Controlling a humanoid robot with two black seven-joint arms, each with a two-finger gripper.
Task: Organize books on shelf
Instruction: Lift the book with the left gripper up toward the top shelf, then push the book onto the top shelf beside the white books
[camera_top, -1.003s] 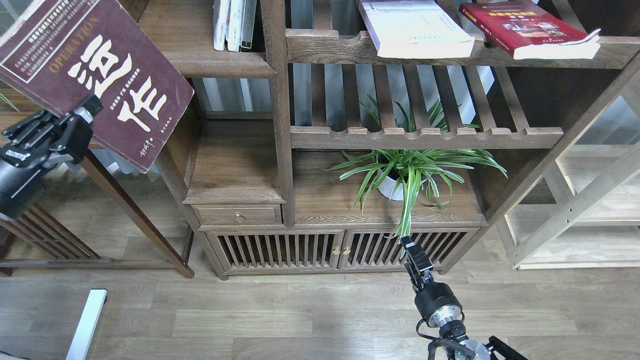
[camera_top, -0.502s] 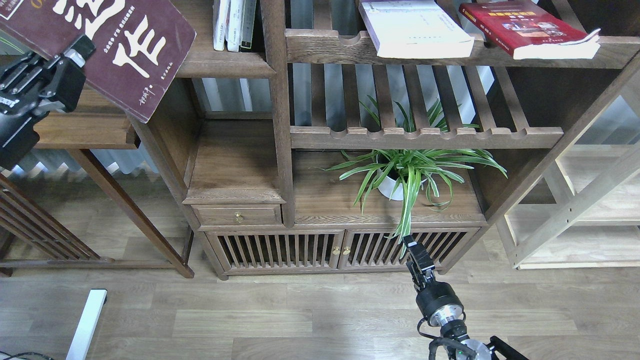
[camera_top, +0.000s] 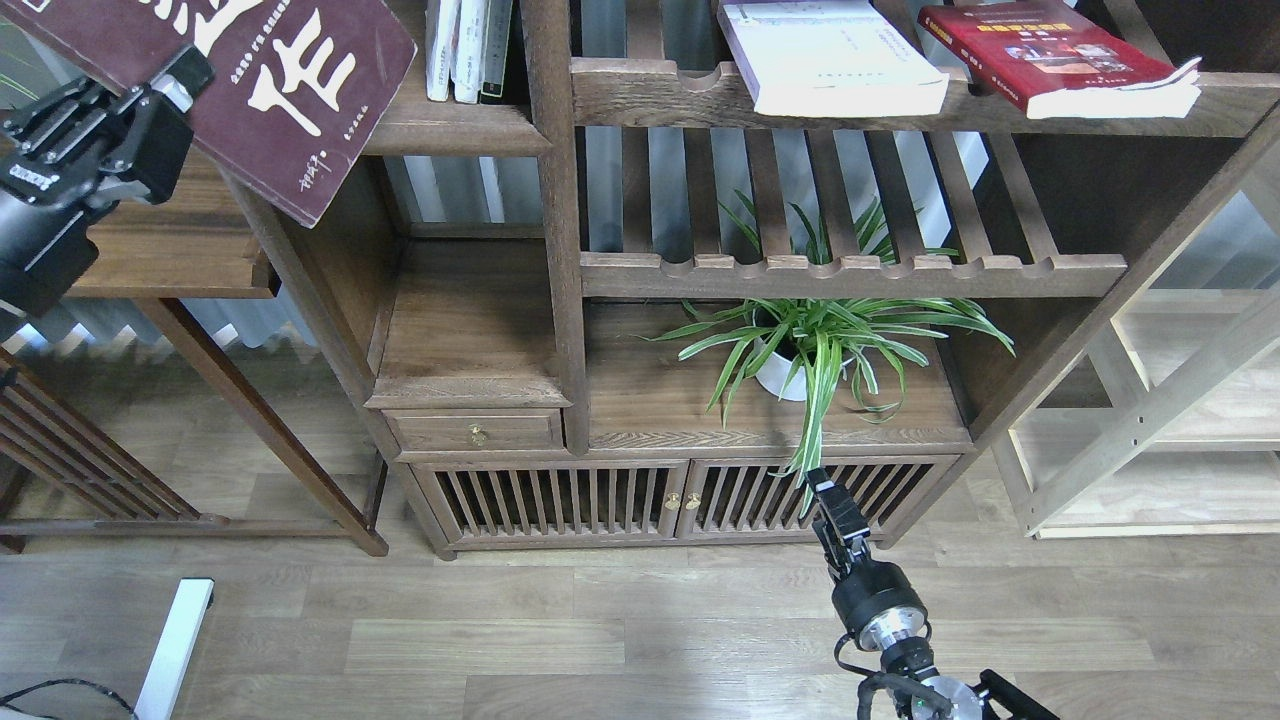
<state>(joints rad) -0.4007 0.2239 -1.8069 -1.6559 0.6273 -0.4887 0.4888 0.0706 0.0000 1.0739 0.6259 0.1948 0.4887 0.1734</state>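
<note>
While the left tool (camera_top: 165, 95) clamps it at upper left, the maroon book (camera_top: 270, 90), white characters showing, tilts before the shelf (camera_top: 440, 125). Two more large books lie on the slatted rack: one white book (camera_top: 830, 60), one red book (camera_top: 1050, 55). Whether the right tool (camera_top: 835, 515) is wide or narrow, I cannot tell.

maroon book (camera_top: 290, 90): at 10 o'clock in the view, tilted, its lower corner overhanging the shelf (camera_top: 440, 125) edge
left gripper (camera_top: 165, 90): at the maroon book's lower-left edge, at 9 o'clock from it
upright books (camera_top: 468, 48): on the shelf, just right of the maroon book
white book (camera_top: 830, 60): at 1 o'clock, flat on the upper slatted rack (camera_top: 900, 105)
red book (camera_top: 1060, 55): right of the white book, same rack
potted plant (camera_top: 810, 345): centre, under the lower rack
right gripper (camera_top: 830, 510): at 5 o'clock, before the cabinet doors (camera_top: 660, 500), below the potted plant
</note>
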